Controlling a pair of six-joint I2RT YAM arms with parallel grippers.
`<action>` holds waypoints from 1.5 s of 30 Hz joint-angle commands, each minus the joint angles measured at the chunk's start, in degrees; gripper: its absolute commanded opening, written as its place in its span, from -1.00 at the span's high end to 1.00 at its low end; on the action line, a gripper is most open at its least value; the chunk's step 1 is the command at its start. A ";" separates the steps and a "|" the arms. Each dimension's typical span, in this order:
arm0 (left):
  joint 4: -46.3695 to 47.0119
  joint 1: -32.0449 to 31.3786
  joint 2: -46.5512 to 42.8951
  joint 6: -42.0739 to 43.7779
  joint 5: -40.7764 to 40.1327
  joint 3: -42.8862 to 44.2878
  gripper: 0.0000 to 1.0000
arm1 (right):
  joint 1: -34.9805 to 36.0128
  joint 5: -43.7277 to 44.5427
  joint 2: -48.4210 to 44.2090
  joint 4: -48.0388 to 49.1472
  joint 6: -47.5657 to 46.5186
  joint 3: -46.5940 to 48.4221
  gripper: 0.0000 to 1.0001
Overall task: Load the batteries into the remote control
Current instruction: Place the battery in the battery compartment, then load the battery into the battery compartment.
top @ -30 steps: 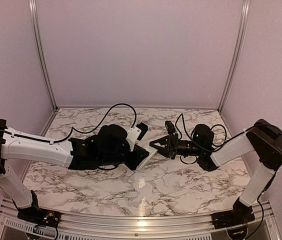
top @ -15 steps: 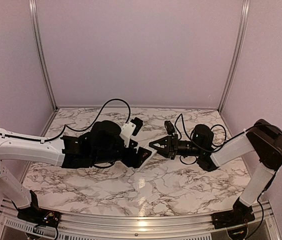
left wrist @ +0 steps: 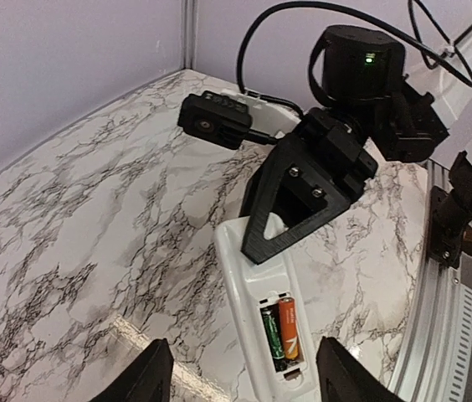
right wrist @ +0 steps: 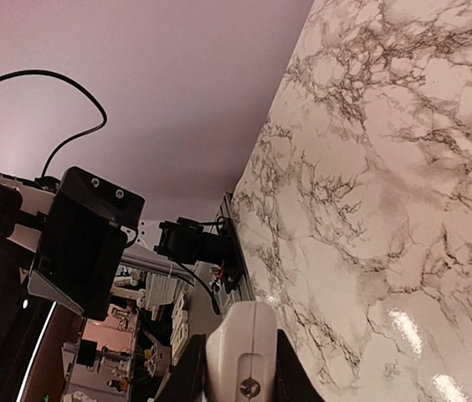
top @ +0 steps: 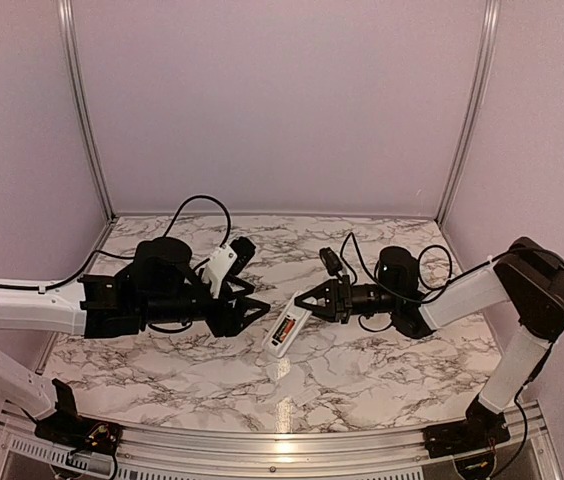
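Soft, even light falls from overhead and gives the walls (top: 282, 100) a pale lilac cast. The glossy marble surface (top: 382, 370) throws back small white glare patches: 1 near the front edge in the top view, a streak low on the left in the left wrist view, and 2 at the lower right in the right wrist view. Shadows on the marble are faint and soft-edged. In the right wrist view the remote control (right wrist: 240, 352) sits close to the lens and looks soft, and the room beyond the surface's edge falls dark. The left wrist view is sharp, its marble veins crisp.
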 commanded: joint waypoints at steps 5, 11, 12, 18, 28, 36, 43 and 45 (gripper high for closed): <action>1.88 -2.48 -7.41 23.06 7.28 -7.08 0.13 | 2.85 -6.84 -1.41 -18.65 -12.88 7.84 1.00; -2.84 -5.79 -4.72 29.39 6.04 -5.63 0.40 | 4.79 -8.00 -0.54 -27.38 -18.41 11.48 1.00; -3.71 -6.45 -3.80 30.22 5.57 -4.90 0.43 | 5.32 -8.06 -0.35 -28.15 -18.92 11.97 1.00; -5.12 -9.47 0.29 34.56 2.85 -2.64 0.57 | 6.42 -8.27 0.54 -29.32 -19.25 12.93 1.00; -8.24 -11.18 3.03 37.82 0.18 -0.52 0.64 | 8.88 -8.28 1.60 -31.20 -19.94 13.59 1.00; -9.17 -11.73 4.27 39.11 0.14 0.31 0.64 | 9.31 -8.19 1.91 -30.75 -19.59 13.57 1.00; -9.56 -12.34 5.18 39.44 -1.53 1.05 0.66 | 9.91 -8.43 2.11 -29.57 -18.81 13.34 1.00; -9.80 -12.38 5.25 39.35 -1.78 1.19 0.66 | 10.01 -8.45 2.20 -29.41 -18.54 13.34 1.00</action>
